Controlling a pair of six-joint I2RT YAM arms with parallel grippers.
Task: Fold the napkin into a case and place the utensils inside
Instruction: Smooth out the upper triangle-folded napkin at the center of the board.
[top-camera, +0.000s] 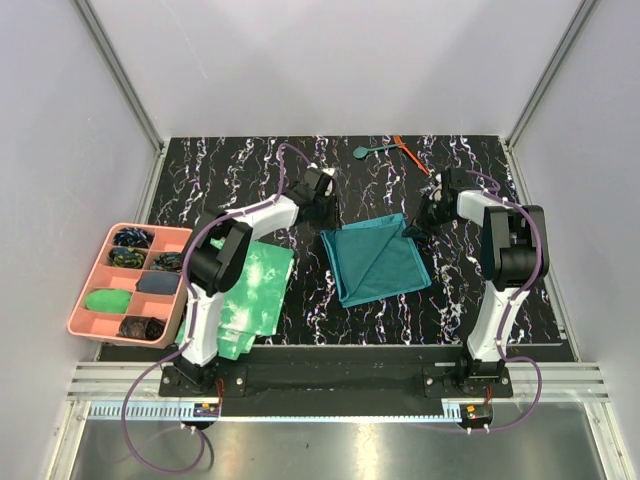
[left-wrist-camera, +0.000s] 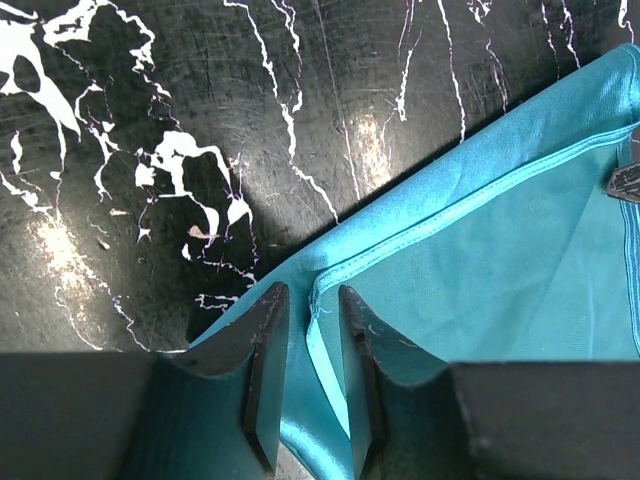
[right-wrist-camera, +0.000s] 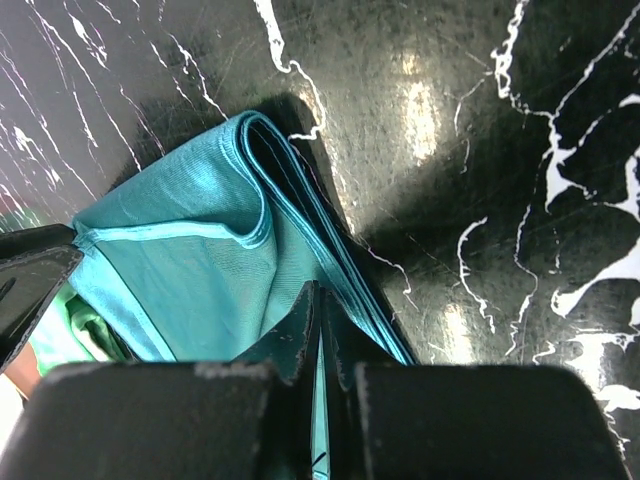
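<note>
**Napkin and hands.** The napkin (top-camera: 375, 258), folded into a smaller teal square, is shown at the middle of the table (top-camera: 230, 170), between the two hands. The left hand (left-wrist-camera: 310, 295) is set at the far-left corner. Its fingers (left-wrist-camera: 262, 370) are held partly apart, with the hemmed edge lying in the gap, and a firm pinch cannot be confirmed. The right hand (right-wrist-camera: 320, 292) is closed on the far-right corner, and a sliver of cloth is seen between its pressed fingertips (right-wrist-camera: 303, 315). The teal spoon (top-camera: 372, 151) and the orange-red stick (top-camera: 407, 153) are seen at the table's far edge, well apart from both hands.
</note>
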